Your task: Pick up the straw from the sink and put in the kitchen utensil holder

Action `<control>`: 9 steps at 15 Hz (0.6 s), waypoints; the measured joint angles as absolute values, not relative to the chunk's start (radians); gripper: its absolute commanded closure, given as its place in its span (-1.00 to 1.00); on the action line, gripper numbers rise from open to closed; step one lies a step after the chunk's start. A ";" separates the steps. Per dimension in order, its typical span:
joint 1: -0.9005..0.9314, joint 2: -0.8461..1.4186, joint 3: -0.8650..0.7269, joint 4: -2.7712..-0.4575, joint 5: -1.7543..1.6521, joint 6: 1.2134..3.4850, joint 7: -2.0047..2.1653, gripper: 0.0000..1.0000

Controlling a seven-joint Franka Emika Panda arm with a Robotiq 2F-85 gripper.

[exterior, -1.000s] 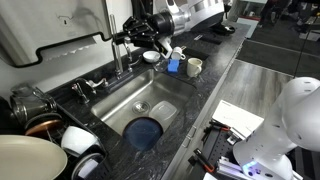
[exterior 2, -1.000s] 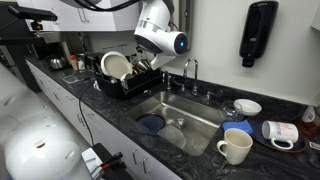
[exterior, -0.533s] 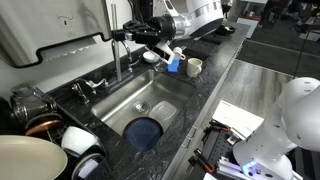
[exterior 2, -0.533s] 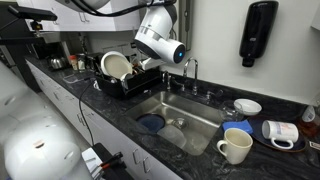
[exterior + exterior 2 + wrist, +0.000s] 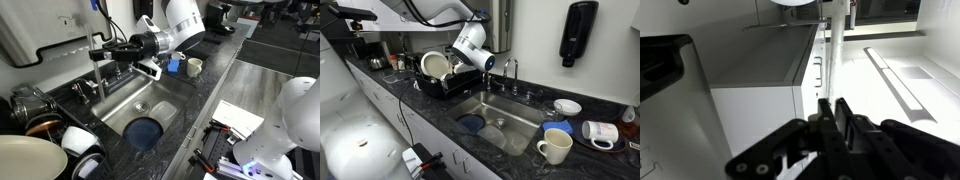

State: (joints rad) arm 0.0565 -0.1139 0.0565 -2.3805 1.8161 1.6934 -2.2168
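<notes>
My gripper (image 5: 100, 50) is shut on a long thin pale straw (image 5: 98, 72) that stands upright in it. In the wrist view the straw (image 5: 837, 50) runs straight up from between the closed fingers of my gripper (image 5: 830, 103). The gripper hangs over the sink's (image 5: 165, 100) end next to the dish rack (image 5: 35, 115). In an exterior view my gripper (image 5: 449, 72) is just above the dish rack's (image 5: 438, 88) near side, left of the sink (image 5: 520, 108). I cannot pick out a separate utensil holder.
A blue dish (image 5: 145, 131) lies in the basin. The chrome faucet (image 5: 508, 70) stands behind the sink. Plates and cups fill the rack. Mugs (image 5: 555, 147) and a small plate (image 5: 566, 106) sit on the counter. A mug (image 5: 194, 67) stands at the sink's far end.
The arm has swung along the sink from the end by the mug toward the dish rack, carrying the straw. The gripper now points at the rack side.
</notes>
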 measured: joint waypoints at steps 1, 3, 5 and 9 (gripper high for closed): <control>0.063 -0.100 0.064 -2.370 1.827 1.693 -2.216 0.94; 0.074 -0.083 0.075 -2.353 1.846 1.691 -2.215 0.94; 0.085 -0.074 0.084 -2.342 1.855 1.689 -2.213 0.94; 0.105 -0.050 0.103 -2.335 1.863 1.675 -2.212 0.94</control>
State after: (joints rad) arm 0.1045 -0.0500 0.1027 -2.3353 1.8627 1.6750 -2.2121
